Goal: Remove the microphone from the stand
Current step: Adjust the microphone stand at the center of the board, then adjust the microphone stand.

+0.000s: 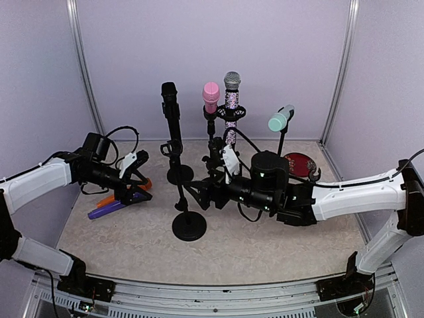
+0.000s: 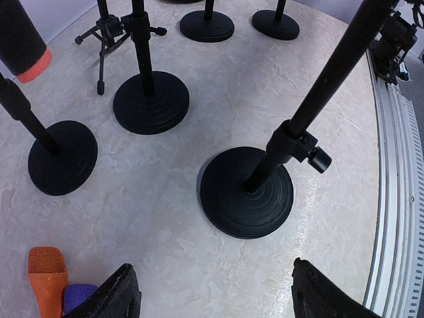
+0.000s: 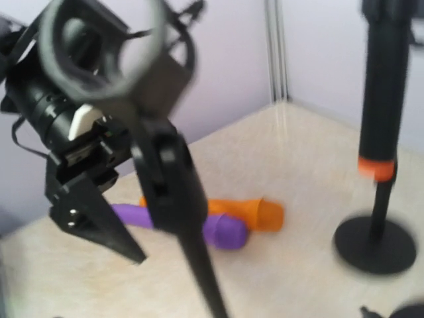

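Several microphones stand in stands at the back: a black one (image 1: 170, 99), a pink one (image 1: 211, 96), a glittery one (image 1: 231, 89) and a teal one (image 1: 281, 119). An orange microphone (image 3: 255, 212) and a purple microphone (image 3: 215, 228) lie on the table at the left. My left gripper (image 2: 212, 291) hovers open just above them, holding nothing. My right gripper (image 1: 199, 193) is at the pole of a nearer stand (image 1: 189, 225) whose clip ring (image 3: 99, 40) is empty. Its fingers stay outside the right wrist view, spread wide of the pole.
Round black stand bases (image 2: 151, 103) crowd the table's middle, with a small tripod (image 2: 109, 33) behind. A red round object (image 1: 298, 162) lies at the back right. Metal frame posts (image 1: 83, 66) and grey walls close in the back and sides.
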`<action>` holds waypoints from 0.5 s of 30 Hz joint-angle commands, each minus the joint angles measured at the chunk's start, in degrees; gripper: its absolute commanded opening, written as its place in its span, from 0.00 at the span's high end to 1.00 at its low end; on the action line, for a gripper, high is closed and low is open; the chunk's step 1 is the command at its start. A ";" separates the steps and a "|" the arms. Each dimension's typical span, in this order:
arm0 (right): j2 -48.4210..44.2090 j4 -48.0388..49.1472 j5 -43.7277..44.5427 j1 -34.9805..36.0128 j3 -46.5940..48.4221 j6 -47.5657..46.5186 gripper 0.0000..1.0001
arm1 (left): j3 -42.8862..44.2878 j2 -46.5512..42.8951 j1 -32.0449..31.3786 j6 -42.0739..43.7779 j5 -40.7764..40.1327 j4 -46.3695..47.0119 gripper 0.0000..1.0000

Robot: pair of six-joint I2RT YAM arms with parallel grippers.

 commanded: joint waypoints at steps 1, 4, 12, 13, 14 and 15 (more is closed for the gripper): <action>-2.75 -6.43 6.71 2.85 -2.46 20.68 0.10 | 1.77 -1.28 0.69 0.54 0.27 -0.99 0.23; -2.80 -5.00 3.05 3.17 -5.22 37.79 0.14 | 2.15 -1.30 1.06 1.06 0.12 -1.29 0.24; 8.71 18.47 -5.93 2.51 -12.98 71.24 0.19 | 2.92 -1.83 1.58 1.93 -0.59 -2.44 0.23; 10.52 22.03 -5.88 2.52 -13.24 73.46 0.20 | 3.03 -2.15 1.64 2.07 -0.71 -2.63 0.24; 12.51 25.34 -5.97 2.48 -13.08 74.99 0.20 | 3.06 -2.53 1.53 2.21 -0.89 -2.73 0.23; 14.67 27.72 -6.32 2.47 -12.22 76.33 0.21 | 3.03 -2.79 1.51 2.30 -1.21 -2.79 0.24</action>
